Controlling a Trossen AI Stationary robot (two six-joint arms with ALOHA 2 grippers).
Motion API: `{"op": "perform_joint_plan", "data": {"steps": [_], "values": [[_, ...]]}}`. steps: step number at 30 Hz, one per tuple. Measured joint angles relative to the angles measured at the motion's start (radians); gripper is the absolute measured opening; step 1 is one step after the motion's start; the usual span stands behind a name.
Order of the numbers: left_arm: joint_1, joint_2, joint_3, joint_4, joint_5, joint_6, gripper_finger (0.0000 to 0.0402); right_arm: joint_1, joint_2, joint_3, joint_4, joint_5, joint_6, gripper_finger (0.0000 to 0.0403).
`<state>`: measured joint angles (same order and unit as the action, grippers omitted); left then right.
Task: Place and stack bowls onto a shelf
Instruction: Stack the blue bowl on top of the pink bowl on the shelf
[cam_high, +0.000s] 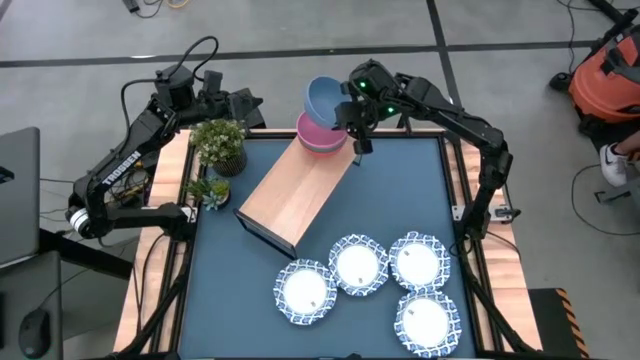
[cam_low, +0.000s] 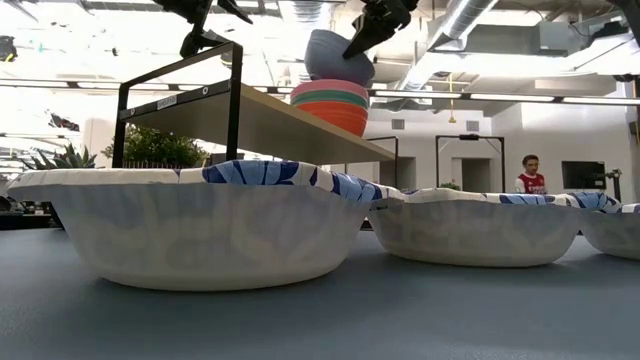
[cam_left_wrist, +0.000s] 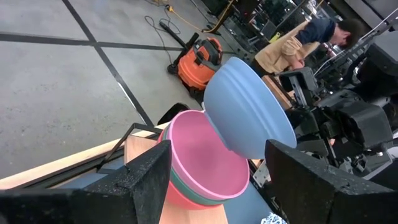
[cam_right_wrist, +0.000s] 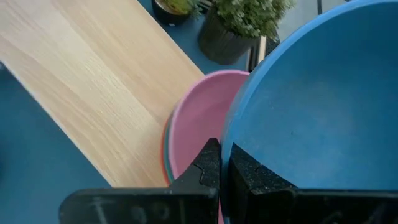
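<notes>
The light blue bowl (cam_high: 324, 97) is tilted above a stack of small bowls with the pink bowl (cam_high: 320, 136) on top. The stack rests on the far end of the light-wood shelf (cam_high: 290, 190). My right gripper (cam_high: 352, 118) is shut on the blue bowl's rim, also seen in the low view (cam_low: 338, 55). My left gripper (cam_left_wrist: 217, 186) is open and holds nothing. It waits at the table's far left (cam_high: 238, 105), facing the stack. Four white bowls with blue rims (cam_high: 358, 264) stand on the dark blue tabletop near the front edge. My right gripper pinches the light blue bowl's rim (cam_right_wrist: 226, 146) on the bowl's right side, one finger (cam_right_wrist: 249, 174) inside the bowl and one (cam_right_wrist: 204, 167) outside. It comes slanting down from the table's far right. The bowl is tilted over the pink bowl; I cannot tell whether it touches it.
Two potted plants (cam_high: 222, 145) (cam_high: 208, 190) stand left of the shelf, close to the stack. The shelf lies diagonally, with its dark frame end (cam_high: 265, 232) toward the near left. A person (cam_low: 529, 175) is in the room beyond the table.
</notes>
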<state>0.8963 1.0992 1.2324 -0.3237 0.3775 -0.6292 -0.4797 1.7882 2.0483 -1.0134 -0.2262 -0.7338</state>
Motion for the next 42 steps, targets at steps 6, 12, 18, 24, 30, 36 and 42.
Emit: {"op": "perform_joint_plan", "data": {"steps": [6,12,18,24,30,36,42], "values": [[0.0,0.0,0.0,0.0,0.0,0.0,0.0243,0.0,0.0,-0.009,0.01,-0.015,0.0,0.0025],[0.0,0.0,0.0,0.0,0.0,0.0,0.0243,-0.007,0.001,-0.044,0.004,-0.012,-0.011,0.0025],[0.0,0.0,0.0,0.0,-0.011,0.0,0.0243,-0.007,0.001,-0.063,0.006,-0.011,-0.024,0.0025],[0.0,0.0,0.0,0.0,-0.027,0.004,0.0243,-0.007,0.001,-0.091,0.025,-0.011,-0.027,0.0025],[0.0,0.0,0.0,0.0,-0.029,0.004,0.0243,-0.007,0.0,-0.092,0.026,-0.012,-0.038,0.0025],[0.0,0.0,0.0,0.0,-0.045,0.004,0.0243,-0.008,0.0,-0.092,0.029,-0.012,-0.037,0.0052],[0.0,0.0,0.0,0.0,-0.045,0.004,0.0243,-0.006,0.0,-0.092,0.028,-0.012,-0.019,0.0117]]}}
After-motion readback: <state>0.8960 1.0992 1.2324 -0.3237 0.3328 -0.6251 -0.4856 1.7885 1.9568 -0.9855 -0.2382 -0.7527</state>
